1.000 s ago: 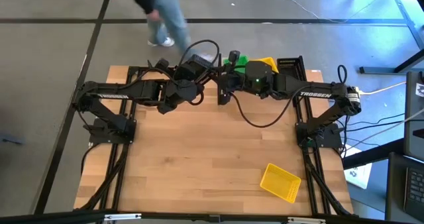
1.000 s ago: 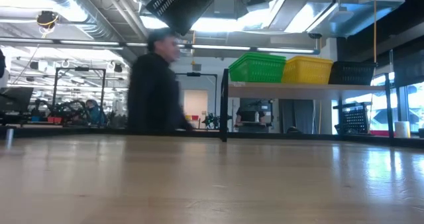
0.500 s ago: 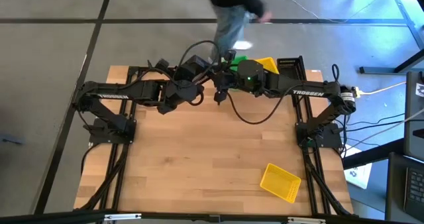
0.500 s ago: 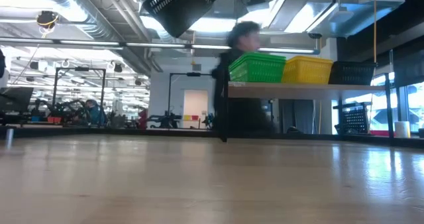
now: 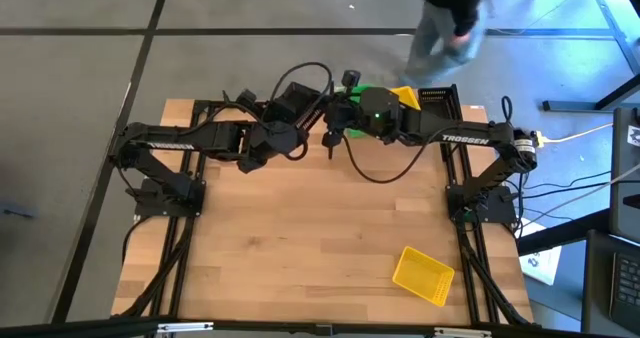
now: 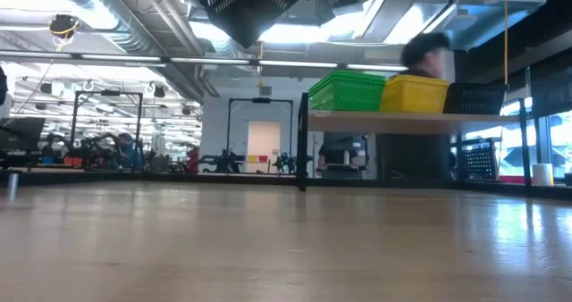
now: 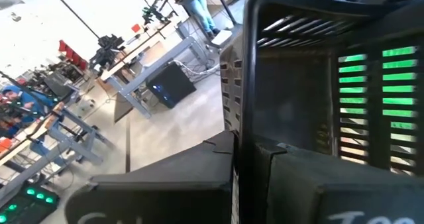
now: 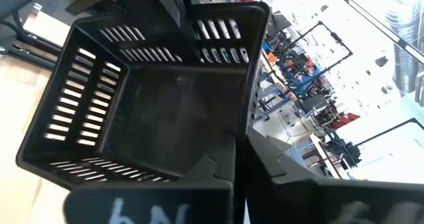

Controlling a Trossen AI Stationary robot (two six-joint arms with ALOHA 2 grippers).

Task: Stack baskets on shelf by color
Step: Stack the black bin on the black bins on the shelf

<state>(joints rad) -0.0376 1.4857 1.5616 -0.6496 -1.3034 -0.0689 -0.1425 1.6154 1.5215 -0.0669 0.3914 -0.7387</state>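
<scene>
Since the earlier frames the right arm has swung in toward the black basket (image 8: 149, 98), its jaws have gone from wide to pinched on the rim, and the person (image 5: 452, 8) behind the table has walked from 11 o'clock to 1 o'clock. The black basket (image 6: 246, 5) hangs tilted high above the tabletop (image 5: 300, 238), near 12 o'clock in the high view, between the two arms. The left gripper (image 7: 248, 164) is clamped narrow on one wall of it; the right gripper (image 8: 240, 154) is clamped narrow on the rim at another side, so both tools hold the same basket. The shelf (image 6: 402, 117) stands at the far edge, at about 1 o'clock, and carries a green basket (image 6: 347, 91), a yellow basket (image 6: 416, 94) and a black one (image 6: 478, 96), side by side. One more yellow basket (image 5: 423, 275) lies on the tabletop at about 5 o'clock, well apart from the arms. The step in hand appears to be a handover from left arm to right. The next move likely calls for the left gripper to release, then for the right arm to level the basket and carry it to the black stack on the shelf.
</scene>
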